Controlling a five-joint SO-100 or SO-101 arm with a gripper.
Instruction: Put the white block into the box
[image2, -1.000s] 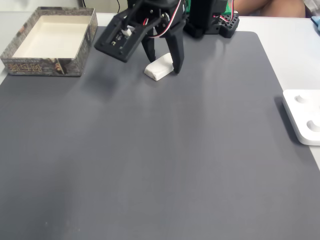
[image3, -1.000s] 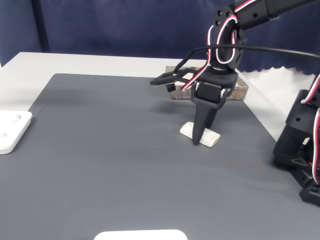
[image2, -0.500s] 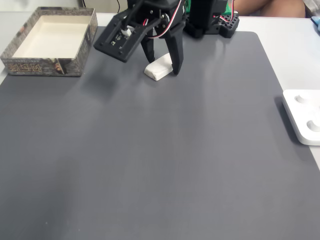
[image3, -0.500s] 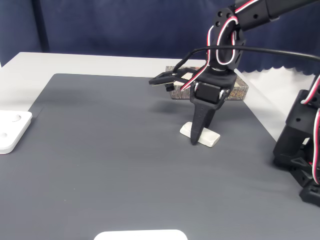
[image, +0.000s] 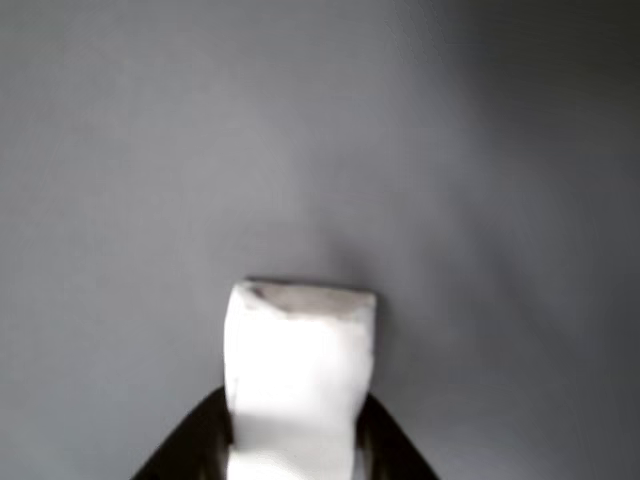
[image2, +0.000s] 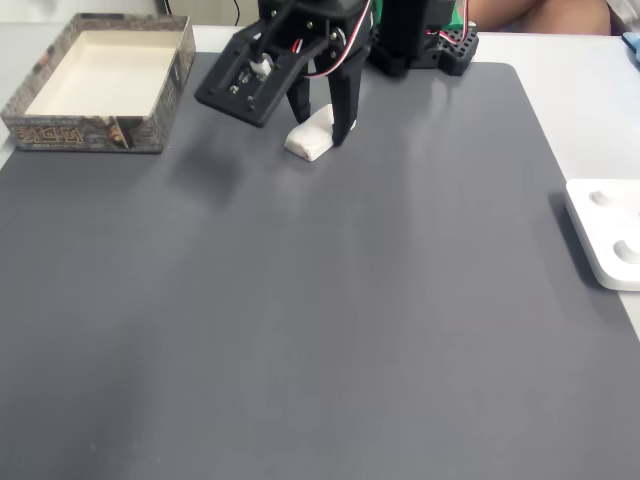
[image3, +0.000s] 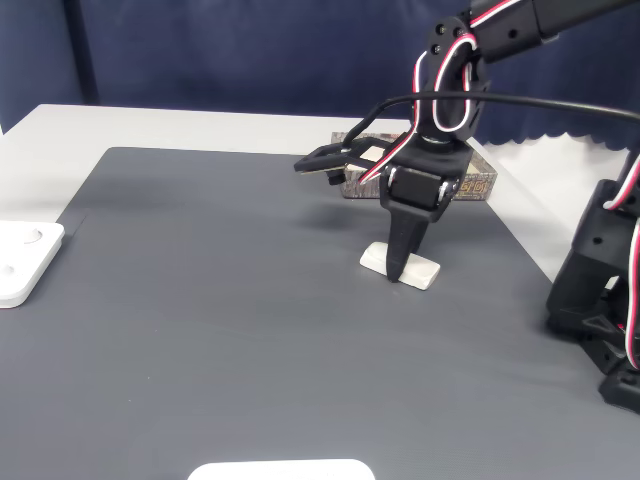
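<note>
Gripper (image2: 321, 131) down at the mat (image2: 330, 300), far end near the arm base (image2: 415, 35), fingers either side of the block (image2: 309, 138) and closed in on it; in the other view both dark fingertips (image: 190, 445) sit tight vs the block's (image: 298, 385) long sides, so it reads as pinched. Cannot tell whether the block is off the mat or resting on it: in a fixed view its underside (image3: 401, 268) looks level with the surface. Block lies tilted in a fixed view, one end poking out toward the lower left past the fingers. Seen from the side in a fixed view, gripper (image3: 400, 272) stands approx. vertical, front finger crossing the block's middle. Box (image2: 98, 82) at the mat's top left corner in a fixed view, open side up, pale inside, printed outer walls; well apart from the block. In a fixed view the box (image3: 478, 185) shows partly behind the arm. White device (image2: 608, 230) w/ round dimples at the right edge in a fixed view, off the mat, also far from block. Same device (image3: 22, 260) at left edge in a fixed view. Mat (image3: 220, 330) dark grey.
</note>
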